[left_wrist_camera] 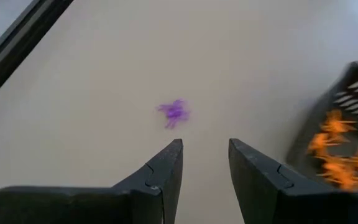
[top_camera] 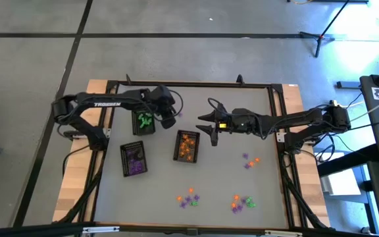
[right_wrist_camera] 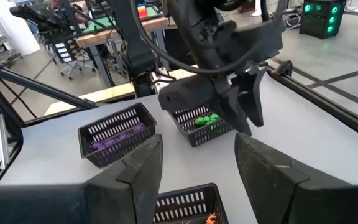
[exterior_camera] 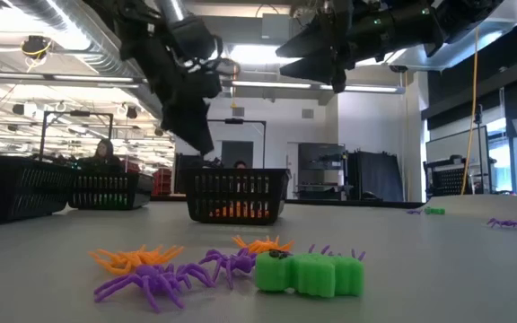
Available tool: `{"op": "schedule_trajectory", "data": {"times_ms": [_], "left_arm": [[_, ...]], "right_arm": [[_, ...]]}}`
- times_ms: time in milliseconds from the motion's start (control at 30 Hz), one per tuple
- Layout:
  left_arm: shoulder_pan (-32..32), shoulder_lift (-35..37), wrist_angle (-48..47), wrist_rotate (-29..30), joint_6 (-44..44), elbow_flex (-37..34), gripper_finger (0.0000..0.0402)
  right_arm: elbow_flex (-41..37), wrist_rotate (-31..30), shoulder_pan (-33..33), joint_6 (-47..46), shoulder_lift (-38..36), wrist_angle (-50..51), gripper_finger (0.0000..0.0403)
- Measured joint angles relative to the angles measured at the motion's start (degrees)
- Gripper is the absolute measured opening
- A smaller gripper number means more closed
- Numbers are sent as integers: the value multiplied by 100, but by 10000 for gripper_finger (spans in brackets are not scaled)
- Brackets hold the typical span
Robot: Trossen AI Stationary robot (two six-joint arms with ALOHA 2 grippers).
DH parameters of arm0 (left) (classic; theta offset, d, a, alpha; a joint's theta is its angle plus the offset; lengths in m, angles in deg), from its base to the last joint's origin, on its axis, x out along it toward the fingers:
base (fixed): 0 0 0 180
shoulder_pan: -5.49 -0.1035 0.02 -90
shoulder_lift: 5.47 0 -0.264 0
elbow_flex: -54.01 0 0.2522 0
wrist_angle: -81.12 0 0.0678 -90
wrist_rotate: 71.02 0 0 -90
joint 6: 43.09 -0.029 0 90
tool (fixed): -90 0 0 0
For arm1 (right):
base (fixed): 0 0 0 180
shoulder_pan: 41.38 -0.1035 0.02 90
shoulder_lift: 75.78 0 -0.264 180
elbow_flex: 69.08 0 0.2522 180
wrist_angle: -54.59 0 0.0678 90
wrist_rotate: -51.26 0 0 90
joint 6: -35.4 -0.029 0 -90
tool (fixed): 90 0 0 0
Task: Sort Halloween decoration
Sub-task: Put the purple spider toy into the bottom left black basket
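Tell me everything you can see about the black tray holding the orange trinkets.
The tray with orange trinkets is a black rectangular basket, apparently plastic, with slotted, mesh-like walls. It sits upright on the grey table near its middle, with orange pieces piled inside. Nothing grips it; the right end effector hangs above its far corner, jaws open and empty.

Three black trays (top_camera: 143,122) mid-table, left gripper (top_camera: 170,120) and right gripper (top_camera: 206,122) above, trinkets (top_camera: 188,197) scattered nearby.

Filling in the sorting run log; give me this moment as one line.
left gripper: open, empty, above purple spider | right gripper: open, empty, over orange tray | loose trinkets remain
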Motion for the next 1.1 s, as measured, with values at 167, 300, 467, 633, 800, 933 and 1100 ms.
{"op": "schedule_trajectory", "data": {"times_ms": [167,300,467,633,800,933,1100], "left_arm": [[11,-114,-145,-77,-39,0,120],[-18,-108,-114,-564,-287,4,114],[-236,-240,-57,-893,-298,7,110],[-464,-684,-8,-1042,-540,7,109],[-490,-1190,252,-1037,-895,7,109],[-492,-1453,613,-1028,-1041,8,109],[-477,-1751,621,-980,-1010,321,109]], "right_arm": [[0,2,0,1,0,-2,198],[0,2,0,2,0,-38,198],[0,-72,0,6,0,-83,198],[-2,-108,2,7,0,-111,198],[-2,-110,2,7,0,-121,198],[-2,-116,2,42,0,-119,198],[-2,-118,2,46,0,-117,198]]}}
